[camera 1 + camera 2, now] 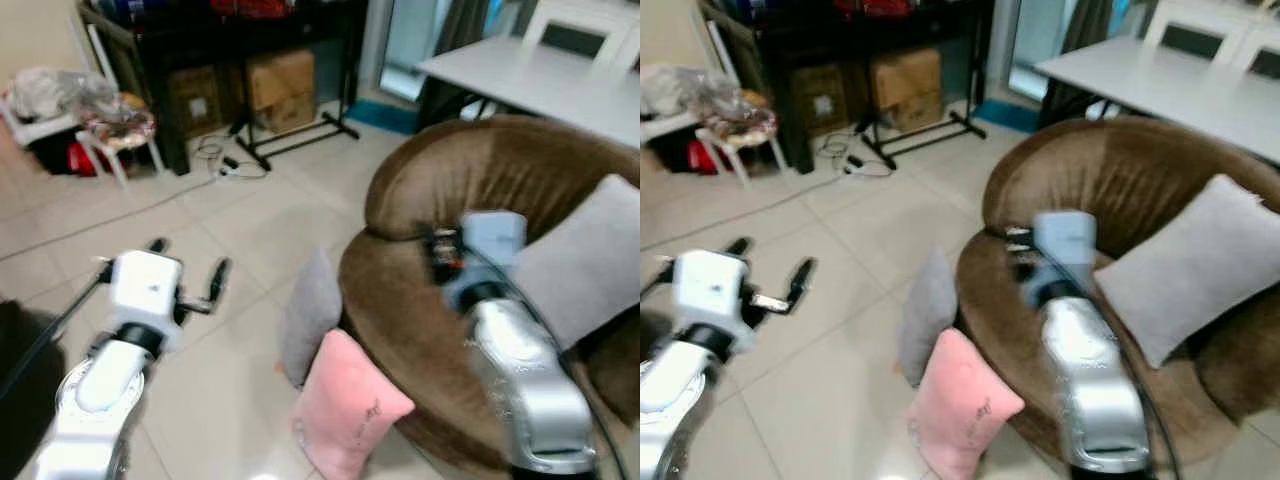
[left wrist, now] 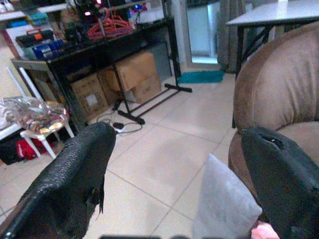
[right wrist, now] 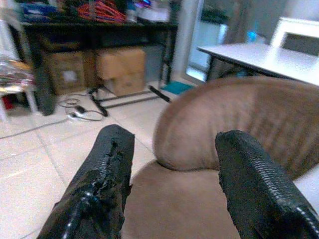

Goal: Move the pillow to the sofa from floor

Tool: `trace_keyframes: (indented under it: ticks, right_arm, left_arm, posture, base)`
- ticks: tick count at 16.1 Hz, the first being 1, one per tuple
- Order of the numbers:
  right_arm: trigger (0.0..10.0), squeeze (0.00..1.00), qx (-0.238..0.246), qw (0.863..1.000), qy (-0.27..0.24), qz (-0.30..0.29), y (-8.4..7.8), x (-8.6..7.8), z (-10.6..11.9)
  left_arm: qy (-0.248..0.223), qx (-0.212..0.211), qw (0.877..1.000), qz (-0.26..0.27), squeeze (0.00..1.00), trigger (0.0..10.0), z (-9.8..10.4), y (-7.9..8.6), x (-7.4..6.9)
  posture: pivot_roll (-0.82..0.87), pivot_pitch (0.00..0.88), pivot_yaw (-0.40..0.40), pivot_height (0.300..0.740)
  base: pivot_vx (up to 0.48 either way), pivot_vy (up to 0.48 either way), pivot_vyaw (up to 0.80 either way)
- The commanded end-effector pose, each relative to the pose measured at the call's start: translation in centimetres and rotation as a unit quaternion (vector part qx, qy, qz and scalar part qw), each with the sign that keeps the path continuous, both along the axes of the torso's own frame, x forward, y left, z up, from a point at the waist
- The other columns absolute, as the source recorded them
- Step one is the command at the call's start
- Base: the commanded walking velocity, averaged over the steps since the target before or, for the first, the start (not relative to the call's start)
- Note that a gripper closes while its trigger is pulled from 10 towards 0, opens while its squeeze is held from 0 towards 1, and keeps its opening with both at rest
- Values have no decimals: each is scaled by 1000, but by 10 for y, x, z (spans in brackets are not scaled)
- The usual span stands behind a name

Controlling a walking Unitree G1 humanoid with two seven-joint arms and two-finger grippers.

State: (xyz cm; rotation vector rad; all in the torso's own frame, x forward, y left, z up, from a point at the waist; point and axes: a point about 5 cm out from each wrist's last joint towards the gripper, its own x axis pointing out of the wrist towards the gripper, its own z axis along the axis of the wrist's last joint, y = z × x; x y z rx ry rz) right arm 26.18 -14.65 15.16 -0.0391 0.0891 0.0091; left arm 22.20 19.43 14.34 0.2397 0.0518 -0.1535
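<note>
A pink pillow (image 1: 345,408) stands on the tiled floor (image 1: 230,230), leaning against the front of the round brown sofa (image 1: 470,180). A grey pillow (image 1: 310,315) stands just behind it, also on the floor and touching the sofa's side. Both pillows sit between the two claws, lower down than either one. The left claw (image 1: 188,262) hangs in the air over the floor, to the left of the grey pillow and apart from it. Its two black fingers (image 2: 75,179) are spread wide with nothing between them, and through the gap the grey pillow's top corner (image 2: 224,199) shows close by. The right claw (image 3: 172,189) is up over the sofa seat, past the pink pillow and well apart from it. Its fingers (image 3: 99,184) are wide open too and hold nothing; the sofa's curved back shows through the gap. Another grey pillow (image 1: 590,255) lies on the sofa seat, leaning on the backrest to the right of the right claw. Behind the sofa stands a white table (image 1: 530,80). Far ahead of the left claw there is a black rack (image 1: 290,130) with cardboard boxes (image 1: 280,85) behind it, some cables (image 1: 225,160) on the floor, and a small white chair (image 1: 115,135) piled with stuff.
</note>
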Motion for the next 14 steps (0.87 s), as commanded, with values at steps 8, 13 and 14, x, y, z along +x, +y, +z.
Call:
trace_keyframes:
  ticks: [8,13,14]
  right_arm:
    - [10000,0,9,1000,-6,-3,5,2,4]
    - [10000,0,13,1000,1,5,7,3,2]
    - [10000,0,21,1000,4,10,8,3,0]
  left_arm:
    - [-3,10,1000,3,0,10000,3,5,1]
    - [-2,12,1000,1,0,10000,2,5,1]
    - [3,20,1000,-7,0,10000,0,3,0]
  posture:
    - [6,0,-21,740]
    - [8,0,-21,740]
    - [8,0,-21,735]
  base:
    - [292,0,0]
    - [286,0,0]
    - [0,0,0]
